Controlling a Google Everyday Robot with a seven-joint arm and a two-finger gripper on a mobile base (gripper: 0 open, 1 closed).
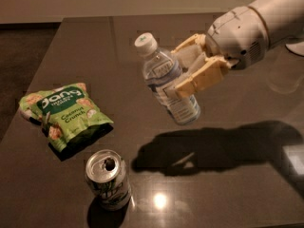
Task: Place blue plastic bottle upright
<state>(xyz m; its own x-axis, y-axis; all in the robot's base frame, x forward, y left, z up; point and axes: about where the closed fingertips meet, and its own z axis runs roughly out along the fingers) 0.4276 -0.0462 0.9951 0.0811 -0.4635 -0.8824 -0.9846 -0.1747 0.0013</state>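
The blue plastic bottle point(164, 77) is clear and pale bluish, with a white cap at its upper left and a white label. It hangs in the air above the dark table point(247, 184), tilted with the cap up and to the left. My gripper point(183, 70) comes in from the upper right and is shut on the bottle's middle, one tan finger point(202, 77) in front of it and the other behind. The bottle's base is well above the table, and its shadow lies below.
A green snack bag point(64, 113) lies at the left. An opened green-and-white drink can point(108, 178) stands upright at the front left. A pale object shows at the right edge point(297, 49).
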